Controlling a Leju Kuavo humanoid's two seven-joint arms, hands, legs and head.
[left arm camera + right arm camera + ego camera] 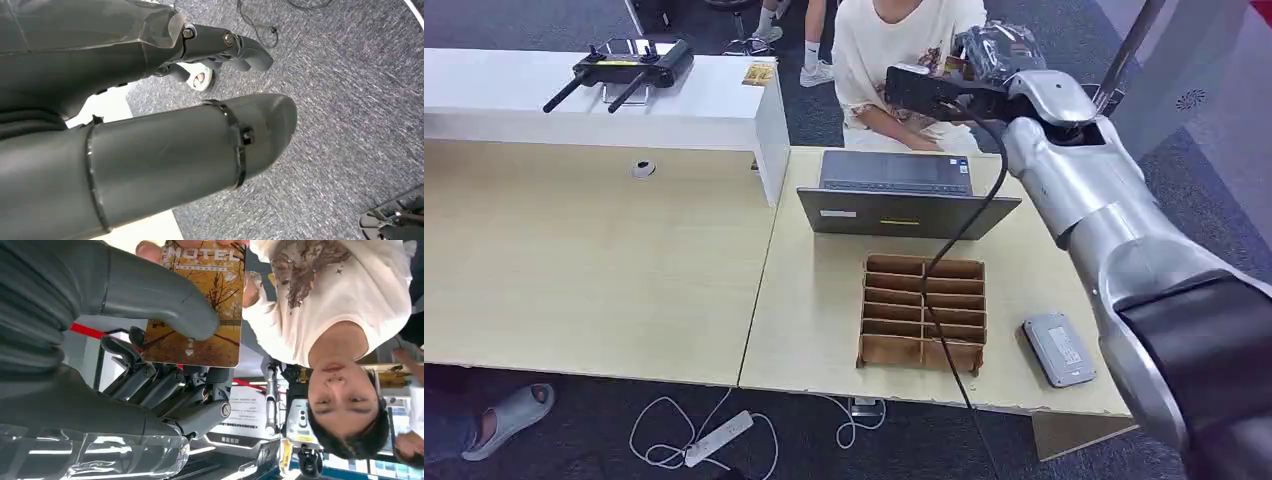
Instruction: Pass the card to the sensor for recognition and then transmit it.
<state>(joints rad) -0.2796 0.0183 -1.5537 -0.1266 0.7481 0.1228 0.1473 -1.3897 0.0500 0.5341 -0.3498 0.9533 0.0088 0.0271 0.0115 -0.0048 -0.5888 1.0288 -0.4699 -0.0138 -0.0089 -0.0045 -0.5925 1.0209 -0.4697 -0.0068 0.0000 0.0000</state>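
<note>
Desk: a pale wooden desk in two joined halves runs across the scene, with a white raised counter along its far left side.
Person: a person in a cream shirt sits at the far edge of the right half, facing the robot; in the right wrist view their fingers touch one end of the card.
Right arm: the silver arm reaches from the near right across the desk toward the person.
Right hand: the right hand pinches the card, the thick grey thumb pressed on its printed face and the dark fingers curled behind it.
Left hand: the left hand hangs over grey carpet, its dark fingers open.
Laptop: a grey laptop sits open on the right half, just beyond the tray.
Tray: a brown cardboard divider tray with rows of slots lies near the front of the right half; a black cable from the arm crosses it.
Sensor: a small grey reader lies flat to the right of the tray, near the front edge.
Card: a golden hotel card with an autumn tree picture is held up between robot and person, high over the far edge of the desk, well apart from the reader.
Controller: a black device with antennas rests on the white counter.
</note>
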